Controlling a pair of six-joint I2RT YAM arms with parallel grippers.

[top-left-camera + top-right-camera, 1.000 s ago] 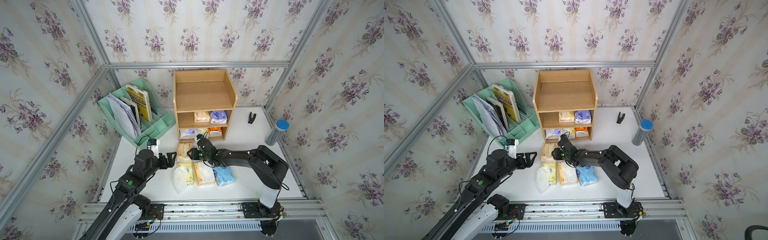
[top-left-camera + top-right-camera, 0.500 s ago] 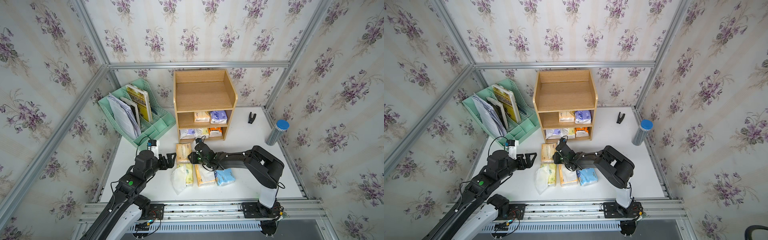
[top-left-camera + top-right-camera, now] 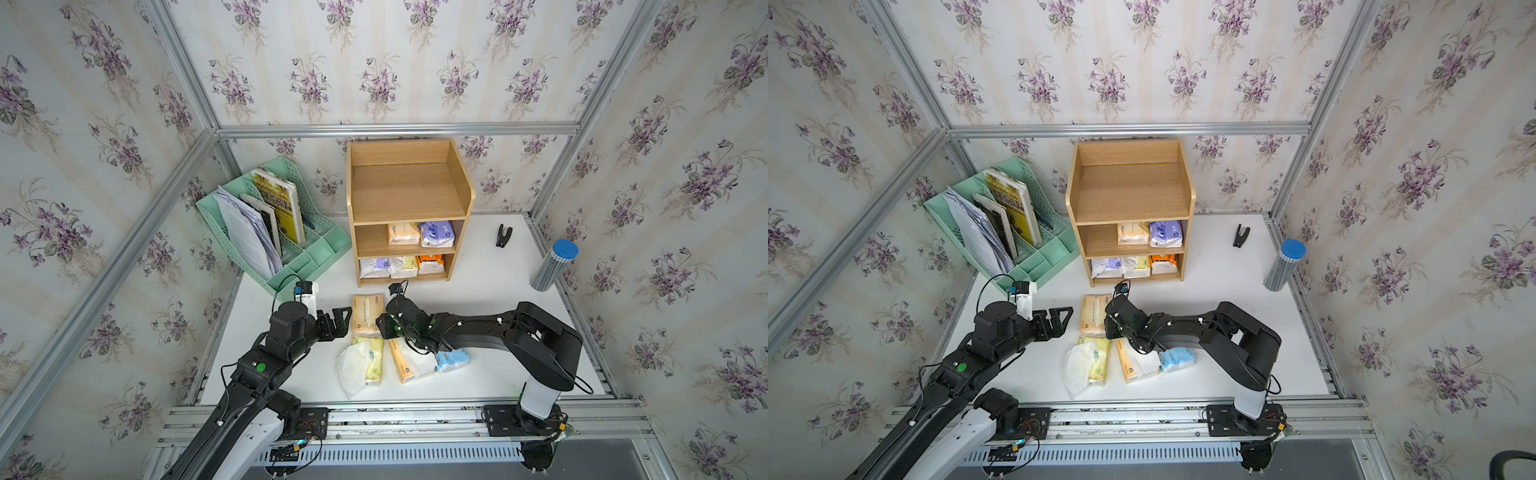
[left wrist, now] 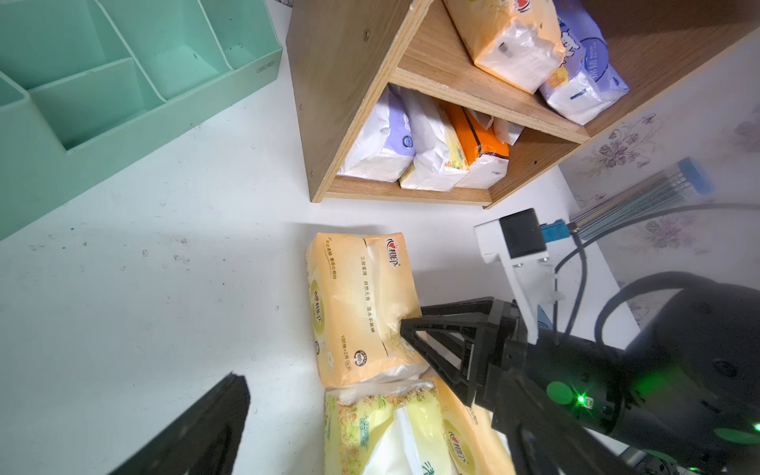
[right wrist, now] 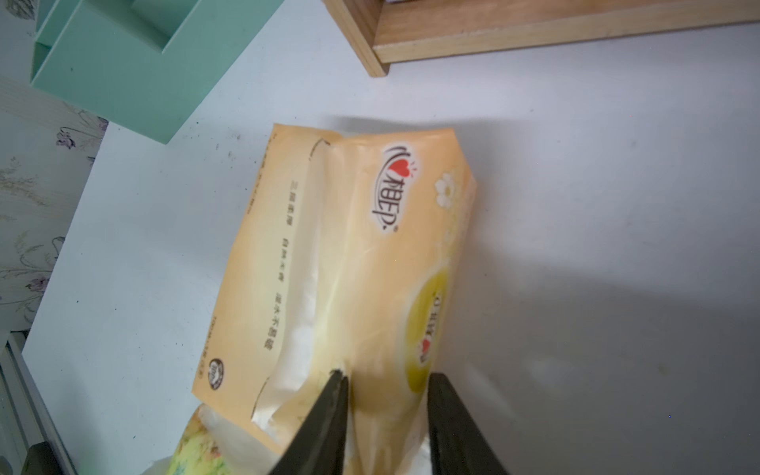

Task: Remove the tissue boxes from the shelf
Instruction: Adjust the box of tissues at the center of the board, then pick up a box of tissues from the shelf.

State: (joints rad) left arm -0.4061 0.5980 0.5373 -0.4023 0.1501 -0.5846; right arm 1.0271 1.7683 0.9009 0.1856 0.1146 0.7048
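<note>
The wooden shelf (image 3: 405, 191) stands at the back of the table. Its middle tier holds a pale orange pack (image 3: 403, 233) and a purple pack (image 3: 437, 233). Its bottom tier holds a purple-white pack (image 3: 374, 267), a yellow one (image 3: 403, 267) and a bright orange one (image 3: 430, 264). Another pale orange pack (image 5: 337, 255) lies flat on the table before the shelf, and my right gripper (image 5: 386, 376) is partly open around its near end. Yellow (image 3: 368, 359), pale orange (image 3: 401, 361) and light blue (image 3: 453, 359) packs lie closer to the front. My left gripper (image 3: 340, 321) hangs open and empty just left of them.
A mint green file rack (image 3: 291, 249) with papers and a book stands left of the shelf. A black clip (image 3: 503, 236) and a striped cylinder with a blue lid (image 3: 555, 266) are at the right. The metal rail (image 3: 395, 409) runs along the table's front edge.
My right gripper has drawn the pale orange pack a little away from the shelf toward the front, up against the yellow pack. The left arm has stayed where it was.
</note>
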